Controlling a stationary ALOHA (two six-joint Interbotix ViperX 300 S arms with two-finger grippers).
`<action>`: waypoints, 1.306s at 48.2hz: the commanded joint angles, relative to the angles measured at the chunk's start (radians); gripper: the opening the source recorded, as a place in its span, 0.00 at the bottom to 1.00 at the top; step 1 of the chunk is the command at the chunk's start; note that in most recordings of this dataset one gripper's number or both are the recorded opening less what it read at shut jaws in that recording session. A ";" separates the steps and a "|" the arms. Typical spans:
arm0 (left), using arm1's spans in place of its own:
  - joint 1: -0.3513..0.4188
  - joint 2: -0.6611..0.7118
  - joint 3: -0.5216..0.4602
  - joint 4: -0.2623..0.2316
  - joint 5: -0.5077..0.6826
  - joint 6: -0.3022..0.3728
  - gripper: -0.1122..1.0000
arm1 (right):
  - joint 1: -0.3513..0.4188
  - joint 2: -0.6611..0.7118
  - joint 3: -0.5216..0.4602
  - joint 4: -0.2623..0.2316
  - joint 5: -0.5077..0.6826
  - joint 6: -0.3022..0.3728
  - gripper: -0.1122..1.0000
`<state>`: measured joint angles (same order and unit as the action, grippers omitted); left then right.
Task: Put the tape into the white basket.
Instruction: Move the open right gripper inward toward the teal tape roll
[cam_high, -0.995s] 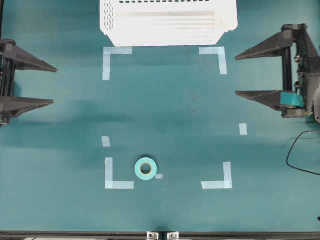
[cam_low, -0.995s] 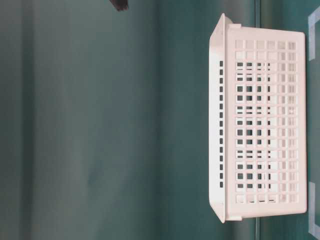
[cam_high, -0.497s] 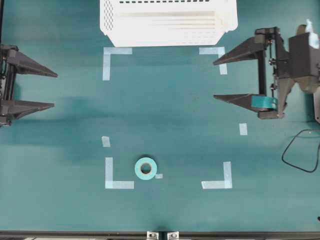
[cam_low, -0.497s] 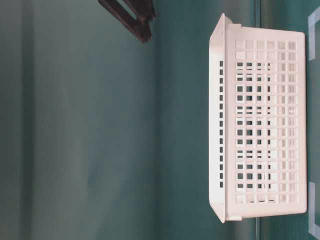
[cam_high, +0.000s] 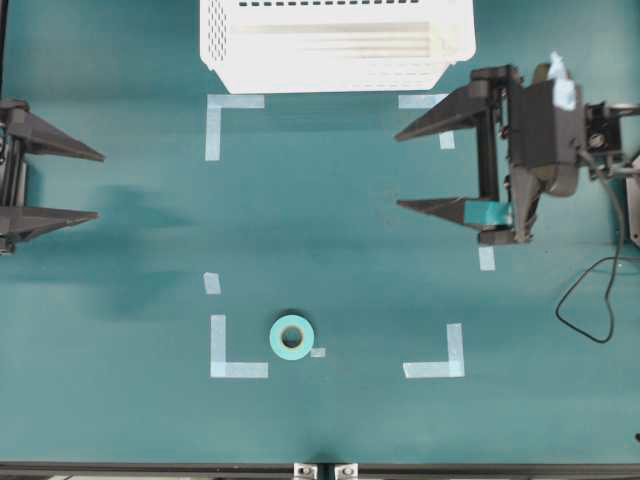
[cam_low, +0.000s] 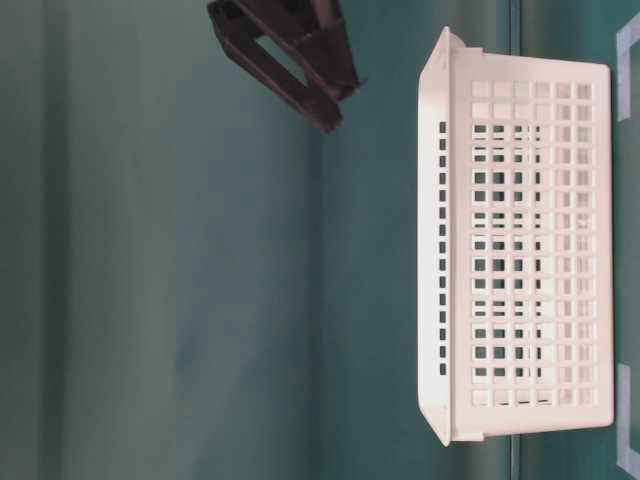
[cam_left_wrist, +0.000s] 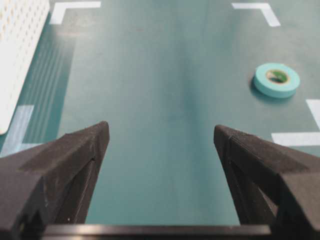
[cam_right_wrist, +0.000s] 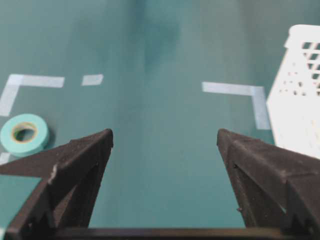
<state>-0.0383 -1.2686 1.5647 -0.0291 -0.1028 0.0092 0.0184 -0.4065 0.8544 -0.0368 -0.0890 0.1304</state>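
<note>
Overhead view: we see the tape (cam_high: 291, 337) lying flat on the teal tabletop (cam_high: 330, 220), low and left of centre, just beside the lower-left L-shaped corner mark (cam_high: 230, 352) and a tiny tape scrap (cam_high: 318, 352). The white basket (cam_high: 335, 45) sits at the top edge, well apart from the roll. The left pincer (cam_high: 98, 184) is at the left edge, jaws spread wide, nothing between them. The right pincer (cam_high: 398, 168) reaches in from the right, released, empty, with a teal strip stuck on its lower finger (cam_high: 488, 212). A black cable (cam_high: 585, 300) loops at the right.

Table-level view: this picture is turned sideways; we see the basket (cam_low: 530, 260) with its slotted wall, and a dark pincer (cam_low: 320, 85) at the top, apart from the basket.

Left wrist view: the left pincer (cam_left_wrist: 162, 136) is open; the tape (cam_left_wrist: 276, 79) lies ahead to the right, the basket wall (cam_left_wrist: 20, 55) at the left edge.

Right wrist view: the right pincer (cam_right_wrist: 165, 137) is open; the tape (cam_right_wrist: 24, 134) lies at the left, partly behind the left finger, and the basket (cam_right_wrist: 297, 100) is at the right.
</note>
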 joint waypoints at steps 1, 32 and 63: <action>-0.003 -0.046 0.000 0.002 0.006 -0.002 0.45 | 0.009 0.017 -0.051 -0.002 0.012 0.000 0.96; -0.003 -0.081 0.008 0.003 0.031 0.006 0.45 | 0.054 0.179 -0.206 -0.002 0.114 0.002 0.96; -0.003 -0.081 0.011 0.002 0.026 0.005 0.45 | 0.109 0.302 -0.327 0.005 0.245 0.009 0.96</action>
<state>-0.0383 -1.3668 1.5877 -0.0291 -0.0660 0.0153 0.1227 -0.1043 0.5676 -0.0353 0.1427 0.1396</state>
